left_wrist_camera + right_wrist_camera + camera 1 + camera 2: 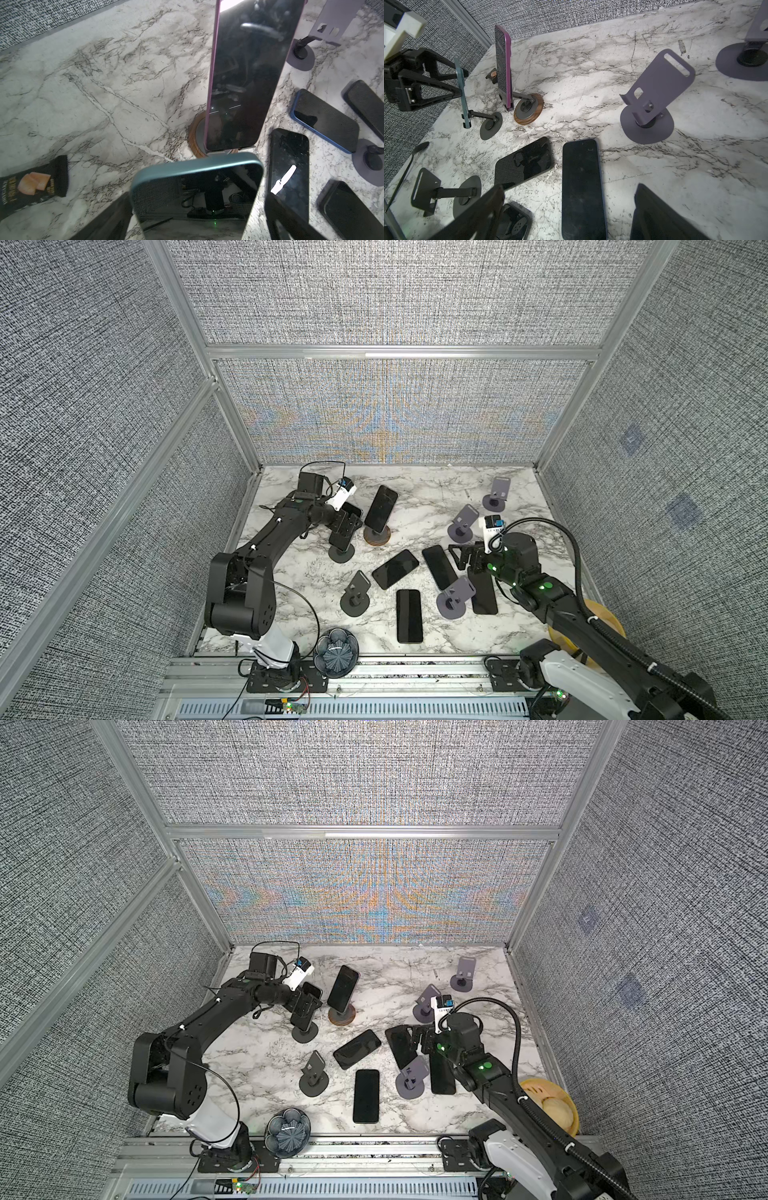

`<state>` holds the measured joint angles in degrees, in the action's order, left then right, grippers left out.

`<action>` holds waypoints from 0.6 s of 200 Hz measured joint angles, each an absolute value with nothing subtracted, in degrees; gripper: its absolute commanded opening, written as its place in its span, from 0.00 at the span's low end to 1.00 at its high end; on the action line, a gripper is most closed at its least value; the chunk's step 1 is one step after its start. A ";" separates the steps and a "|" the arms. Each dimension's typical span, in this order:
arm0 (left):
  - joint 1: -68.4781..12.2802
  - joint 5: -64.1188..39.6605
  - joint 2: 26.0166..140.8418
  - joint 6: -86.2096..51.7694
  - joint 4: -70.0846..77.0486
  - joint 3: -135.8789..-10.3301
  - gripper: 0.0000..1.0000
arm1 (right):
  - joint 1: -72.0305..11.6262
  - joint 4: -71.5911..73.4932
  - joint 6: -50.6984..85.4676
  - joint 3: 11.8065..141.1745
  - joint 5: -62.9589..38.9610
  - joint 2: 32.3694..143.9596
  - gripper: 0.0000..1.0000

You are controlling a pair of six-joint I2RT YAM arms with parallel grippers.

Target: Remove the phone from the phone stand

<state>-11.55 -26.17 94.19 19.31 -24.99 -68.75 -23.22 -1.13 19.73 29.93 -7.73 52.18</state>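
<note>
The teal-edged phone (465, 112) stands nearly upright on a dark stand (491, 128) with a round base, towards the far left of the marble table (415, 489). The left gripper (345, 529) reaches in around the phone's upper half with its jaws spread wide, one finger on each long edge. The left wrist view shows a sliver of table between the phone and one finger (291, 220), so the phone is bracketed, not pinched. Just beside it, nearer the middle of the table, a purple-cased phone (381, 508) leans on a wood-rimmed stand (377, 537), clear of both arms. Well apart from these, on the right half of the table, the right gripper (455, 558) hangs over several dark phones lying flat (582, 187). Its jaws are also parted and hold nothing. Empty grey-violet stands (654, 93) sit around it.
</note>
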 measured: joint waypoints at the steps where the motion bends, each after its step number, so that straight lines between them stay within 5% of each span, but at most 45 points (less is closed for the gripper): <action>1: -11.57 -26.09 94.19 19.31 -25.02 -68.75 0.98 | -23.22 -1.13 19.73 29.93 -7.73 52.16 0.99; 120: -15.07 -16.93 94.74 19.42 -26.24 -70.91 0.91 | -23.22 -1.13 19.73 29.93 -7.25 51.66 0.99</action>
